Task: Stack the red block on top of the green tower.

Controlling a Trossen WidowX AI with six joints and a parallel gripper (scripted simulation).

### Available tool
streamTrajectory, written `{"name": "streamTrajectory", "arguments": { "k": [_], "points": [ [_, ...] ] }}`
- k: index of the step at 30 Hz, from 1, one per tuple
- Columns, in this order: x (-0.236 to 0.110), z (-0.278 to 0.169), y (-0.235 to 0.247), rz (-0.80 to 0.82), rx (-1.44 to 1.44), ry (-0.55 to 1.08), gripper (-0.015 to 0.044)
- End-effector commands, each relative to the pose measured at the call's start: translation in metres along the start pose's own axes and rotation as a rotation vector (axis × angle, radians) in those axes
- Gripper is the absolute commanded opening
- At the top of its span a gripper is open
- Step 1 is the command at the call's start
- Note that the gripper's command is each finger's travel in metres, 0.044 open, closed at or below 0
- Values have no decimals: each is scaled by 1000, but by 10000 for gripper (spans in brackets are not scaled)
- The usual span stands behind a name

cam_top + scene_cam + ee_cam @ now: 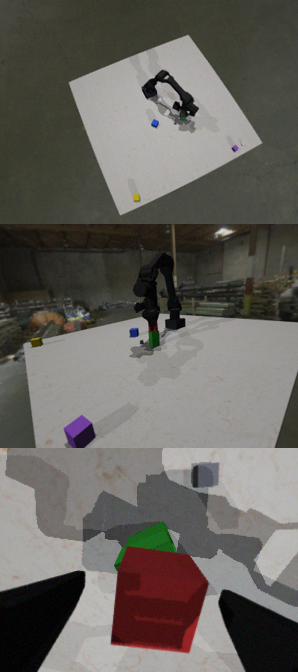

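Observation:
The red block [157, 598] [155, 328] sits on top of the green tower [147, 544] [153, 339] [182, 118], which stands upright near the middle of the white table. My gripper [153, 587] [153, 325] is open. Its two black fingers stand apart on either side of the red block, with a gap on each side in the wrist view. In the top view the arm hides the red block.
A blue block [155, 123] [133, 332] lies left of the tower. A small grey block [205, 474] [141, 342] lies close beside the tower. A purple block [235, 148] [79, 431] and a yellow block [136, 197] [36, 342] lie near the table edges. The arm's base [175, 322] stands behind the tower.

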State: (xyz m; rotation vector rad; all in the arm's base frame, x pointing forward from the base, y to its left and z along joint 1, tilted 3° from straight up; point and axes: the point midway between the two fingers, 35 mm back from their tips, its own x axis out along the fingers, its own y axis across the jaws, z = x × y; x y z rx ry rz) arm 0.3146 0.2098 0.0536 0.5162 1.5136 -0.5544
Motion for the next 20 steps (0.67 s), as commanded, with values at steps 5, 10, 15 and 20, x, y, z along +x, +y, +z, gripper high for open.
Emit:
{"name": "streamTrajectory", "arguments": {
  "k": [5, 10, 15, 20],
  "points": [
    [0, 0, 0, 1, 0, 0, 440],
    [0, 0, 0, 1, 0, 0, 440],
    [0, 0, 0, 1, 0, 0, 440],
    [0, 0, 0, 1, 0, 0, 440]
  ]
}}
